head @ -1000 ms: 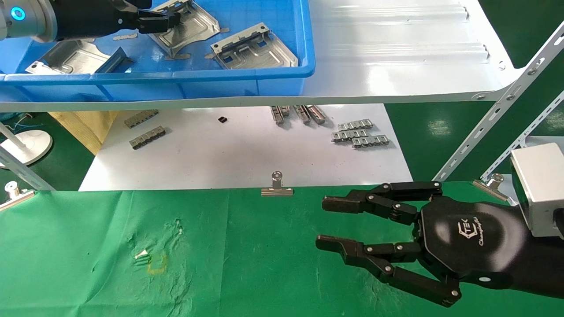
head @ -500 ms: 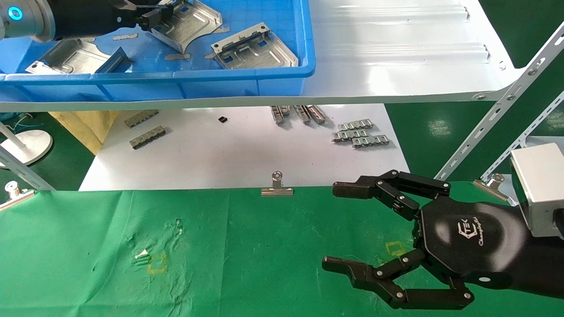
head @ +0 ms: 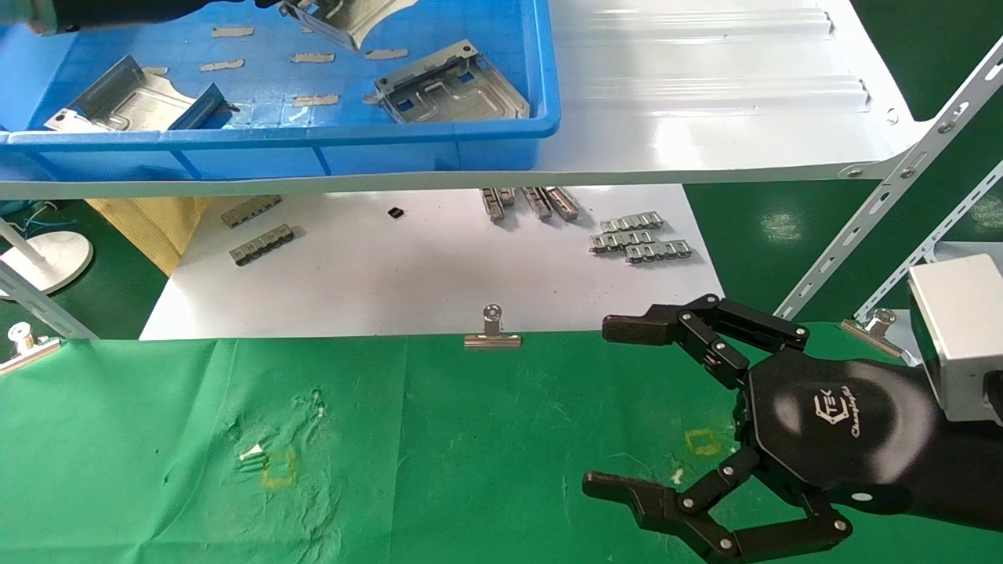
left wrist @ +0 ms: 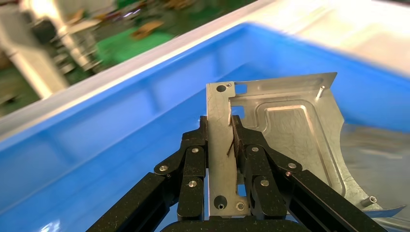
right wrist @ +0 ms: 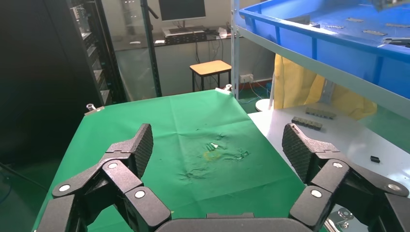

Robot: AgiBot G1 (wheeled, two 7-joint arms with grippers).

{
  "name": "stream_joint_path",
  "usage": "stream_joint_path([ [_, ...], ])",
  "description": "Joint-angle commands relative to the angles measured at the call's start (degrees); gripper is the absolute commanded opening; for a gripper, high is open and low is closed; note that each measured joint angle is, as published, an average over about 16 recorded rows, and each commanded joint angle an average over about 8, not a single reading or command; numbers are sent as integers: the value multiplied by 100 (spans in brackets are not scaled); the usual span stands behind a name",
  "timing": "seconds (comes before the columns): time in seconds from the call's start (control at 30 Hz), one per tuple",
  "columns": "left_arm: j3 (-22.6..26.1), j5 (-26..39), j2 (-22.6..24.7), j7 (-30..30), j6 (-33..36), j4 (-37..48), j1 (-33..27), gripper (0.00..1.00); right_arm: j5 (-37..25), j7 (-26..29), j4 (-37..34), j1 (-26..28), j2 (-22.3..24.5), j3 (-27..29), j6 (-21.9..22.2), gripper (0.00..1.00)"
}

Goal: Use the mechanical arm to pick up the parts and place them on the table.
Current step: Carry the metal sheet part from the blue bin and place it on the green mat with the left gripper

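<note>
The held part [left wrist: 285, 135] is a silvery stamped plate with an embossed rounded-rectangle channel, a folded rim along its far edge, small round holes at the corners and one curved cut edge. The left gripper [left wrist: 220, 145] clamps it by a flat flange, black fingers [left wrist: 193, 164] pressed on both faces, above the blue bin [head: 501, 31]. In the head view the same part [head: 345, 12] sits at the 12 o'clock edge of the picture, half cut off. Two more parts lie in the bin: one [head: 450, 82] at about 12 o'clock from picture centre, another [head: 129, 98] at 10 o'clock, with flat grey tape pieces [head: 313, 58] scattered between them.

Against the frames before, the part has risen clear of the bin floor and the left arm has drawn almost out of the head view, baring tape pieces that it covered. The right gripper [head: 607, 411] hovers over the table [head: 439, 454] at 4 o'clock, fingers spread wide and empty; its spread has widened since a second ago, uncovering a yellow square mark [head: 703, 442].
</note>
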Motion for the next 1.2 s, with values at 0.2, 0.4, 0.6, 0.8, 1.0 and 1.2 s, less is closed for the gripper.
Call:
stream_joint_path([
  [0.2,-188,-338,-547,398,1840,-170,54,0,0,0,0,0,0,0,0,100],
  [0.4,-150,-678,-1026,669,2602,-815,539,0,0,0,0,0,0,0,0,100],
  [0.6,359,-1442,-1832,664,2606,-2547,1424,0,0,0,0,0,0,0,0,100],
  [0.8,1021,-1928,-2591,865,2543,-3402,2138,0,0,0,0,0,0,0,0,100],
  [1.0,1653,-1683,-2854,1820,2465,-3379,2505,0,0,0,0,0,0,0,0,100],
  [1.2,2068,-1200,-2605,2970,2373,-2900,2628,0,0,0,0,0,0,-1,0,100],
])
